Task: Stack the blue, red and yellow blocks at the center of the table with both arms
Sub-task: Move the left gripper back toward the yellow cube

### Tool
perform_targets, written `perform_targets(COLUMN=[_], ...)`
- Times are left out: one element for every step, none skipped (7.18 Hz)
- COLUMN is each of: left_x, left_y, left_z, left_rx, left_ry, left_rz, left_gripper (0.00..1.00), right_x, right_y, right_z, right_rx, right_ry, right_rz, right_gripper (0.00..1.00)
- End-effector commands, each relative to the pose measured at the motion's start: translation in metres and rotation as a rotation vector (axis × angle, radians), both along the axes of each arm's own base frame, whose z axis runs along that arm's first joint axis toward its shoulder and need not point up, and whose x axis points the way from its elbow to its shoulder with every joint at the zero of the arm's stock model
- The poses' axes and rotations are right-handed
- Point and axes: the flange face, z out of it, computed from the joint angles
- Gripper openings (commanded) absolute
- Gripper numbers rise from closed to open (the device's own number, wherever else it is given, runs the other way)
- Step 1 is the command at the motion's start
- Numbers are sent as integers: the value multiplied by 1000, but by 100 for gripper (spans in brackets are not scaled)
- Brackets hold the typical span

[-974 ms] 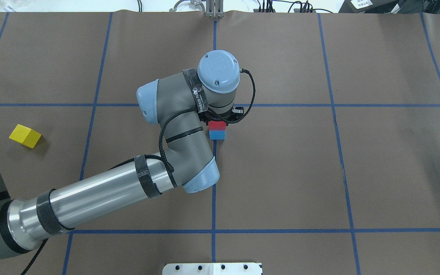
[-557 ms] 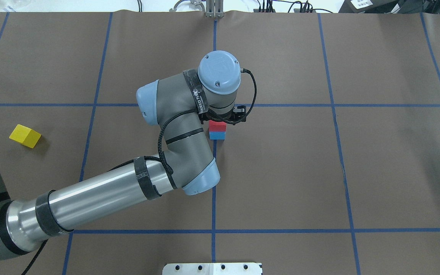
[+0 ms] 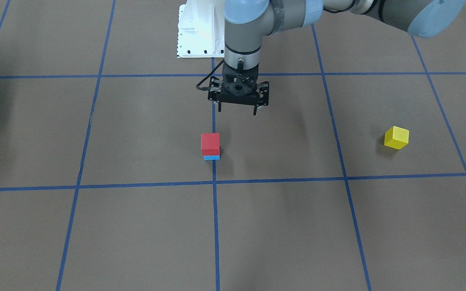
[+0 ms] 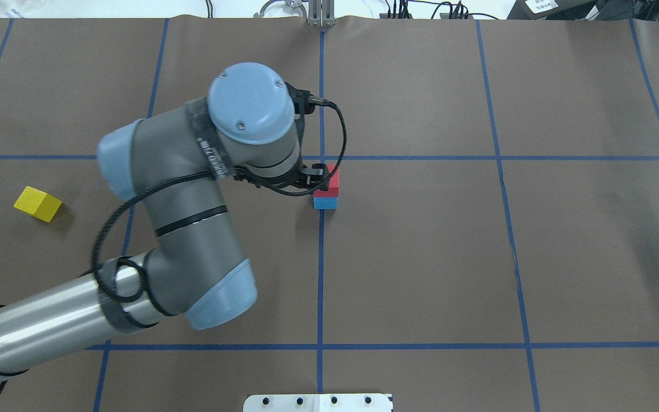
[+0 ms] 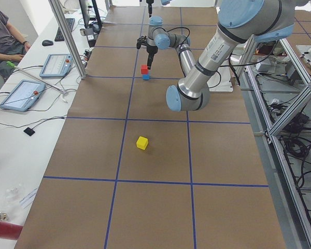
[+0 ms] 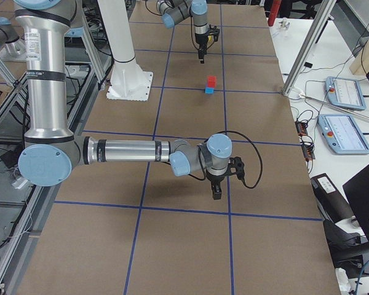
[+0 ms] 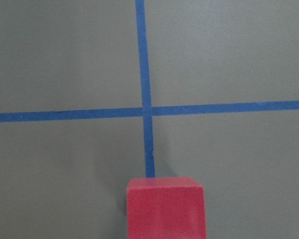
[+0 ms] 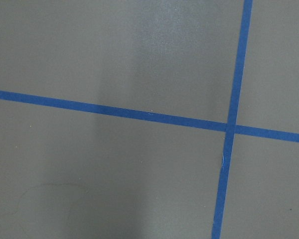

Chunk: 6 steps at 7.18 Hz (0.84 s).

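On brown paper (image 3: 136,226) gridded with blue tape (image 3: 136,185) — left tool (image 3: 237,111) wide, empty; right tool (image 6: 216,192) wide, empty too.

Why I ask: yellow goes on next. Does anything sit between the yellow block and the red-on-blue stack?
Nothing visible: bare table from the yellow block to the red block on the blue block. The left hand hangs above.

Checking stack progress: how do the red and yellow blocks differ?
The red block sits atop the blue block at centre; the yellow block lies alone on the table, toward the robot's left. The red block is square with the grid tape; the yellow block is turned askew. Both are similar-sized cubes.
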Motion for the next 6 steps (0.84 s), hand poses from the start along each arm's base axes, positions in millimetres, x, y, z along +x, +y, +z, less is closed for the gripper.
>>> perform_targets(left_x=[-120,-179,-216,-231,-241,-245], left_y=[-35,-53,-77,-81,-78,-60], left_z=[117,196,260,318,353,374], left_rx=[80,94,122,160,185,163], left_ry=[-62,-60,-70,-95,-96,-41], left_rz=[90,174,213,281,309,355], left_gripper=[100,100,100,100,100,100], right_x=[-3,-4,-5,-6,-6,-6], right_y=[-14,-19,-21,-24,-26,-26], right_z=[-4,-4,-3,-6,-7,-7], right_rx=[6,6,4,10,12,12], right_ry=[-1,-2,-2,-4,-4,-4], right_rz=[1,1,1,1,1,2], right_gripper=[100,100,100,100,100,100])
